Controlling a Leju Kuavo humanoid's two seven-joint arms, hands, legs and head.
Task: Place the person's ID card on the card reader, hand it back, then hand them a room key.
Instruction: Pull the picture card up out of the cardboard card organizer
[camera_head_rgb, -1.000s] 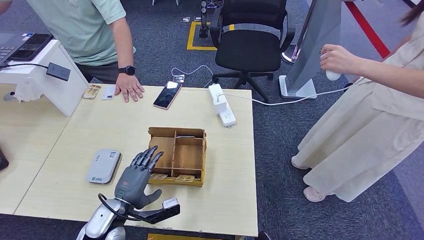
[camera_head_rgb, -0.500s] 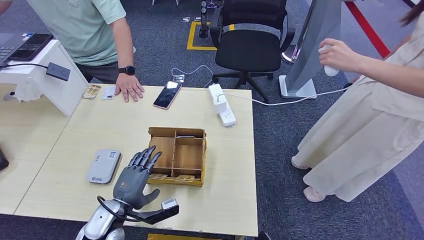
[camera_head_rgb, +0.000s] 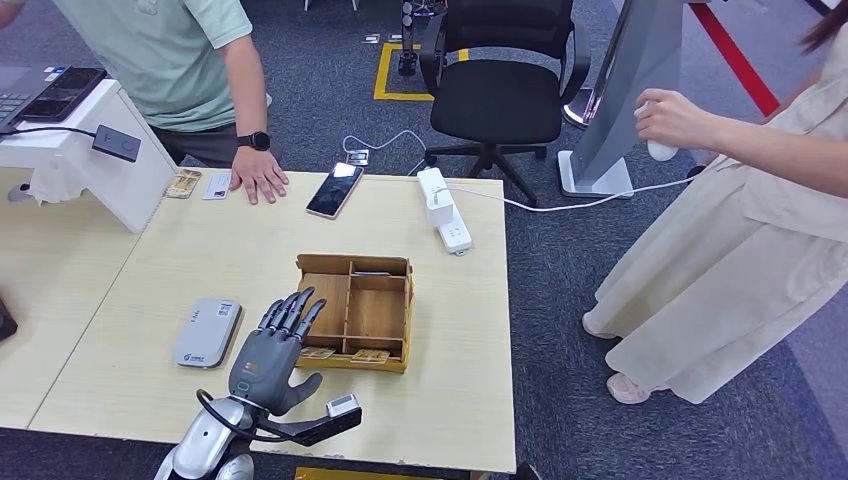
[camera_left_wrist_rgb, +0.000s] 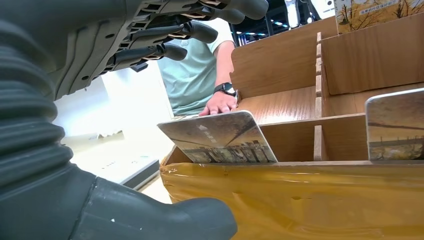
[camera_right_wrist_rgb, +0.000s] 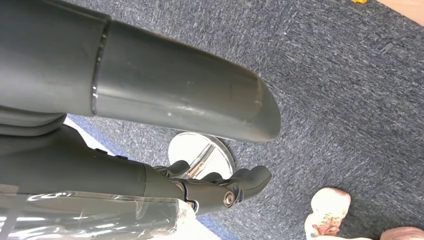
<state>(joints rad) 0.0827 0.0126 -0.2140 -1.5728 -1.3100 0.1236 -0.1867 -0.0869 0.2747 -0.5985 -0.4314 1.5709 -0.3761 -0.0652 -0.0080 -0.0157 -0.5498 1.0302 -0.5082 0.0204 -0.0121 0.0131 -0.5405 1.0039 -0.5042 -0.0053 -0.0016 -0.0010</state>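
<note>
Hardly anything on the table has shifted over the last second: the robot's left hand (camera_head_rgb: 270, 357) hovers in the same spot with fingers spread and nothing in them, and only the hand of the person in beige at two o'clock (camera_head_rgb: 672, 117) has wavered slightly with its small white object. From the table's middle, the left hand sits at about seven o'clock, its fingertips at the near left corner of the open wooden compartment box (camera_head_rgb: 385, 270), where printed room key cards (camera_head_rgb: 319, 353) stand in the front slots; the left wrist view shows one such card (camera_left_wrist_rgb: 220, 137) leaning just beyond the thumb, not touched. The right hand (camera_right_wrist_rgb: 220, 189) hangs down over the grey carpet, fingers open and holding nothing. A flat grey card reader (camera_head_rgb: 207, 332) lies bare at eight o'clock, and a small white card (camera_head_rgb: 217, 185), likely the ID, rests at eleven o'clock beside the resting hand of the person in green (camera_head_rgb: 258, 173). I judge this to be the room-key step, with the grasp not yet made; next the fingers must dip into the slot, pinch one card by its upper edge and lift it clear.
</note>
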